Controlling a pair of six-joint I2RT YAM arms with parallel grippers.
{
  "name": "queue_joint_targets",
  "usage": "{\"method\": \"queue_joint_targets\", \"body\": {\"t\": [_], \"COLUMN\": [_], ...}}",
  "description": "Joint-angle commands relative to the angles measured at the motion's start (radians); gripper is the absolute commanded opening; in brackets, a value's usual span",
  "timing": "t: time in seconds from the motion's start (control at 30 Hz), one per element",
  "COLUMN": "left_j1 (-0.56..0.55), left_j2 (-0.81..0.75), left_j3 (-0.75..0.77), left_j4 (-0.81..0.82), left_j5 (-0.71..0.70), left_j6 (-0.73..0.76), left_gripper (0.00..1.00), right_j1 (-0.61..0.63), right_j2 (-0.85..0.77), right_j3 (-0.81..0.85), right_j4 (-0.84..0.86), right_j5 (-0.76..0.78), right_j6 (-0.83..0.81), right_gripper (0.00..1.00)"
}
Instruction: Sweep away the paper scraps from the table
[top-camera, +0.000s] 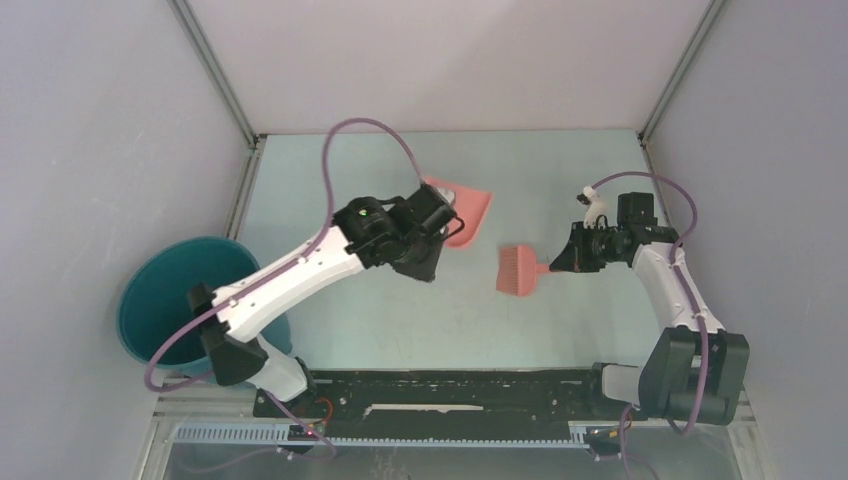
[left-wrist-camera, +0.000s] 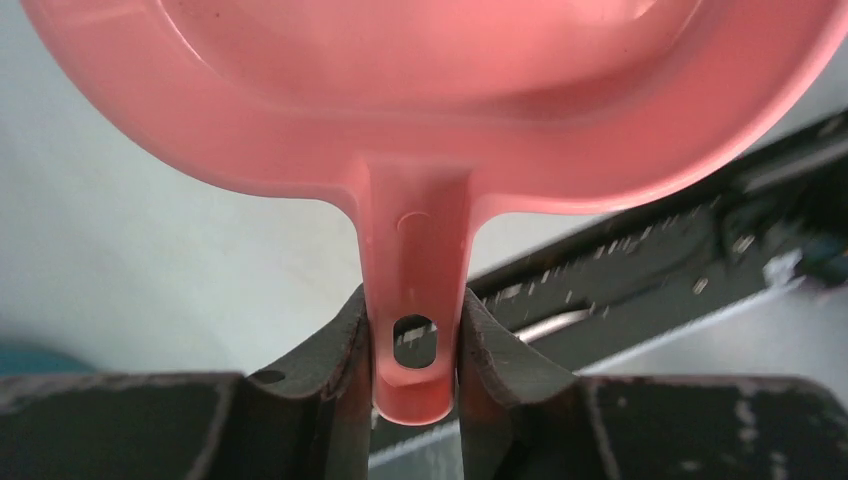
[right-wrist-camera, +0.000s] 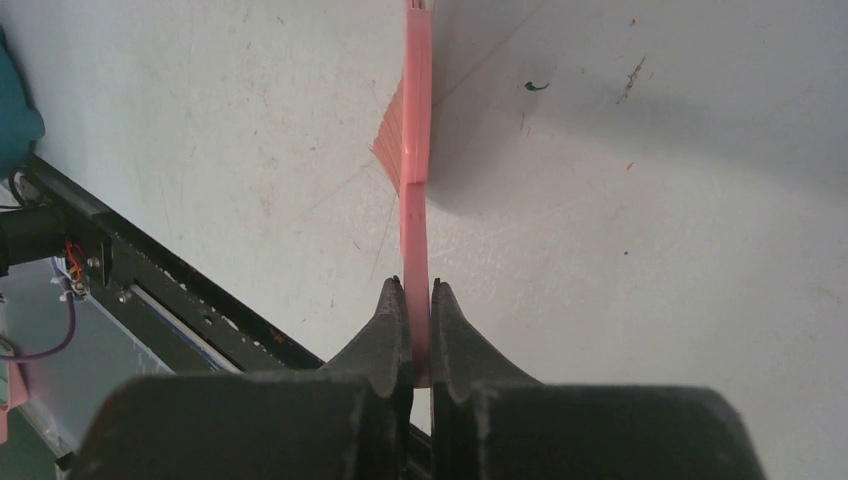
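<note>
At the wrists, left jaws pinch dustpan handle (left-wrist-camera: 415, 262), right jaws pinch brush (right-wrist-camera: 416, 150), overhead hides left grip

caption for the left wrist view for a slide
Left gripper shut on the handle of the pink dustpan, pale table behind.

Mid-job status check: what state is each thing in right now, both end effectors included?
left end effector: shut on the handle of the dustpan.
right end effector: shut on the handle of the brush.
dustpan: held; the inside that shows is bare.
brush: held, seen edge-on in the wrist view.
bucket: upright, open, beside the left edge of the table.
paper scraps: none visible on the table.
</note>
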Motion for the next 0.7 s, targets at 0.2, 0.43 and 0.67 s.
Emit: {"method": "queue_joint_targets", "body": {"t": [0.2, 0.43, 0.67], "left_j1": [0.011, 0.018, 0.031], "left_j2": [0.092, 0.251, 0.337], "left_j3": [-0.207, -0.217, -0.243], "left_j4": [-0.106, 0.018, 0.114], "left_j5": [0.182, 0.204, 0.232], "left_j6": [0.0, -0.001, -0.019], "left_gripper": [0.0, 0.0, 0.0], "right_j1": [-0.061, 0.058, 0.387], "right_j2": [-0.027, -0.09, -0.275], "right_j3": [0.175, 0.296, 0.035], "right_j4": [-0.133, -0.115, 0.243], "right_j5": [0.005, 0.321, 0.888], "right_j6": [-0.138, -0.298, -0.689], "right_gripper": [0.0, 0.0, 0.0]}}
